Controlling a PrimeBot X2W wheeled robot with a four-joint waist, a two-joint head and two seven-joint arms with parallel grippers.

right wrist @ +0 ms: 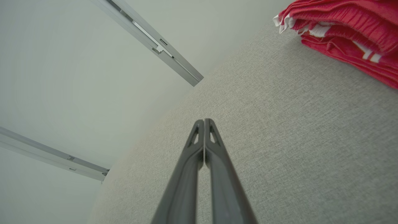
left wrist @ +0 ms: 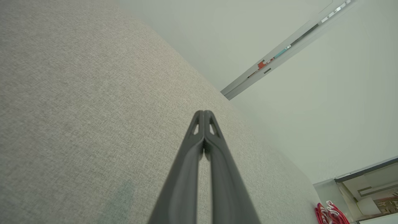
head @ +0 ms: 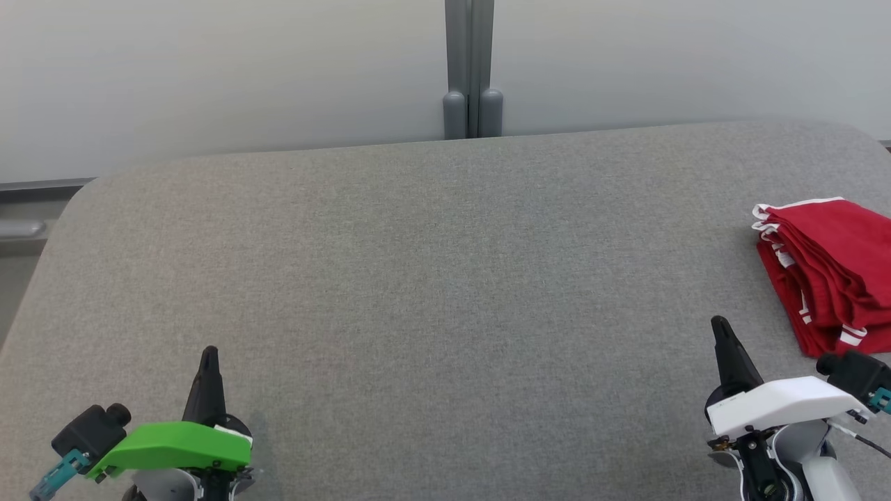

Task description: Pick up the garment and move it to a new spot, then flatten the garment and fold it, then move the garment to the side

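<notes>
The garment (head: 828,271) is red with white stripes and lies folded in a stack at the right edge of the grey table (head: 431,278); it also appears in the right wrist view as the garment (right wrist: 345,34) at the upper right and in the left wrist view as a small piece of garment (left wrist: 329,213) at the bottom right. My left gripper (head: 208,355) sits at the lower left, shut and empty, its tips pressed together (left wrist: 203,112). My right gripper (head: 719,325) is shut and empty just left of the garment, tips together (right wrist: 204,120), apart from the cloth.
A pale wall runs behind the table, with a grey vertical post (head: 470,69) at its middle. The table's rounded far corners and left edge (head: 42,264) bound the surface. The wide grey cloth between the two grippers lies bare.
</notes>
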